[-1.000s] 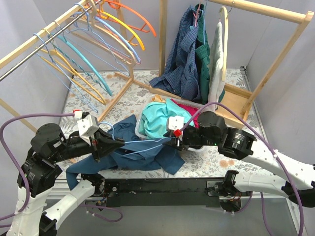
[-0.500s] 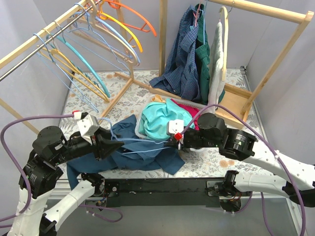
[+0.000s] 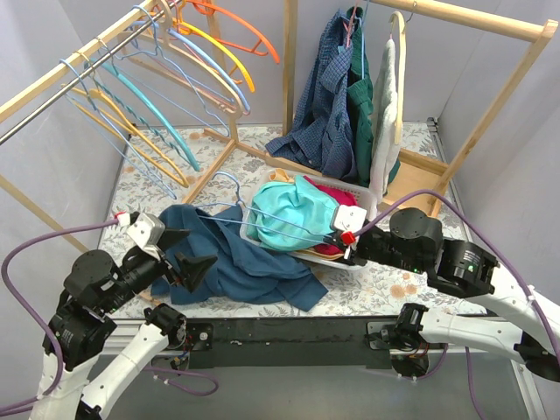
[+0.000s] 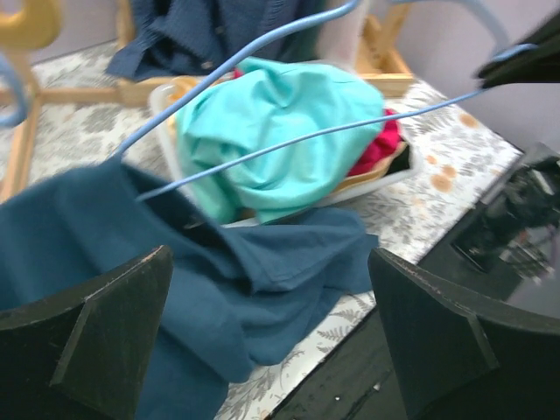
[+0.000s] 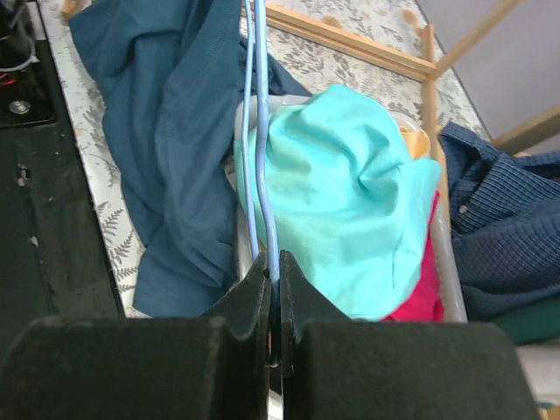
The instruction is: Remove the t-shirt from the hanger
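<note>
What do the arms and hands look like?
The left arm and right arm have white links, black joints and a purple cable each. The left hand and right hand are black, each with a white block and red tab.

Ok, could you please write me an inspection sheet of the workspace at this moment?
Surface: flowered table, partly under clothes.
Job's things: dark blue t-shirt hanging from the hanger's left end, its lower part on the table; light blue hanger spans the basket to the t-shirt's folds.
Clutter: white basket heaped with teal cloth and red clothes.
Grippers: left gripper open, empty; right gripper shut on the hanger.
Cables: purple cable loops by the left arm.
Surroundings: coloured hangers on a rail, left; wooden rack with hung shirts, behind.
</note>
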`<action>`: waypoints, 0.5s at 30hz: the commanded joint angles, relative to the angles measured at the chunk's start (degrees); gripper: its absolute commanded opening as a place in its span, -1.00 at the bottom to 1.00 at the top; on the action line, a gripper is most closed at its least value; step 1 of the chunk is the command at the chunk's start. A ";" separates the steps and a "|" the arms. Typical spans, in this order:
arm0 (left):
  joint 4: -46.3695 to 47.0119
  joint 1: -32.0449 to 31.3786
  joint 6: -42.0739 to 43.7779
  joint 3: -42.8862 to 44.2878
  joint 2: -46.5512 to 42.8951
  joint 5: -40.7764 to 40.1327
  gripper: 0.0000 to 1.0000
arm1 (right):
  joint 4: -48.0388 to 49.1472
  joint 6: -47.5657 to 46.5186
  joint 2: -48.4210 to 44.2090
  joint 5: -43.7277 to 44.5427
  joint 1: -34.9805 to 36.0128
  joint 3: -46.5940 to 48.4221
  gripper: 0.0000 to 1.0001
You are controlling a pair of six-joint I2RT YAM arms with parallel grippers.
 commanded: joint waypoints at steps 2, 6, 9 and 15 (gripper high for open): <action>0.75 -0.04 -3.07 -1.94 0.10 -14.55 0.89 | -1.30 -0.92 -2.35 6.66 -0.31 6.75 -0.97; 2.06 -0.04 -4.83 -2.90 1.85 -21.15 0.91 | -4.46 -1.01 -3.66 6.05 -0.31 10.00 -0.97; 3.82 -0.04 -6.33 -4.48 4.13 -24.40 0.92 | -6.58 -0.48 -3.93 3.77 -0.31 12.46 -0.97; 8.47 -0.04 -7.30 -7.82 8.79 -23.18 0.74 | -7.99 0.57 -4.46 1.65 -0.31 13.70 -0.97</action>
